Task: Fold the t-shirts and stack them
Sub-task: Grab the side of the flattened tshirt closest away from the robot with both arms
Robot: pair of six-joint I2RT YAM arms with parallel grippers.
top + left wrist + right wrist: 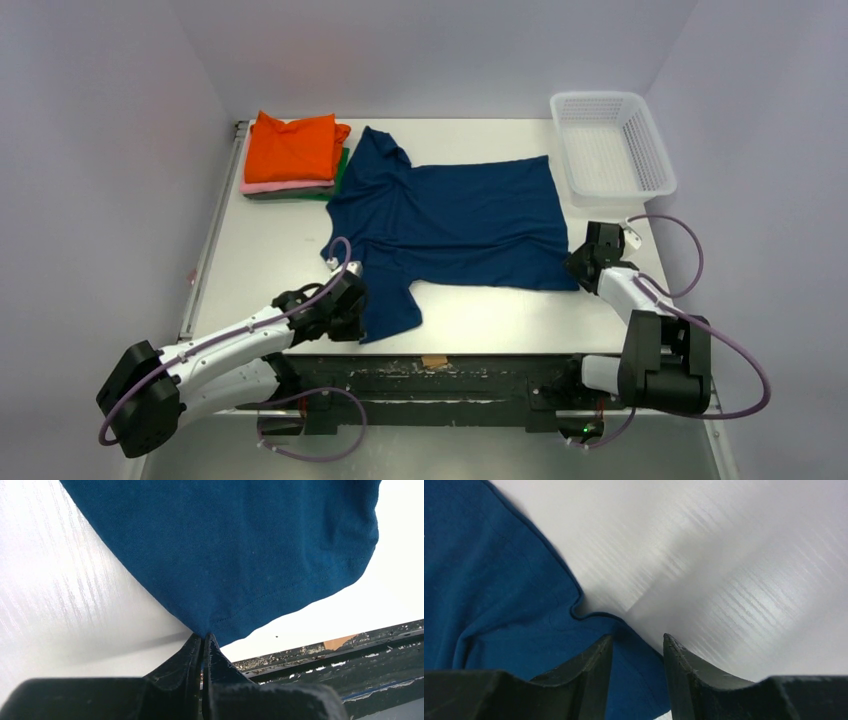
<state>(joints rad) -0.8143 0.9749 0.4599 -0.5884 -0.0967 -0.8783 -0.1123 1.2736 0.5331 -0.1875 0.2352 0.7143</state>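
Risk: thin pinch of left gripper [204,637], clamped on near-sleeve hem of navy t-shirt [450,215], likely to slip under pull.
Risk: right gripper [638,639], fingers apart astride bottom-hem corner, likely to catch one layer or miss, skewing fold.
Count: navy t-shirt, one, spread flat mid table [260,250]; folded t-shirts, three, stacked far left, orange [293,147] over pink [285,187] over dark green [341,172]; white mesh basket [612,97], one, far right; grippers, two.

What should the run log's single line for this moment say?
left pincer: shut on navy shirt sleeve | right pincer: open, astride shirt's hem corner | folded stack: orange on top, far left
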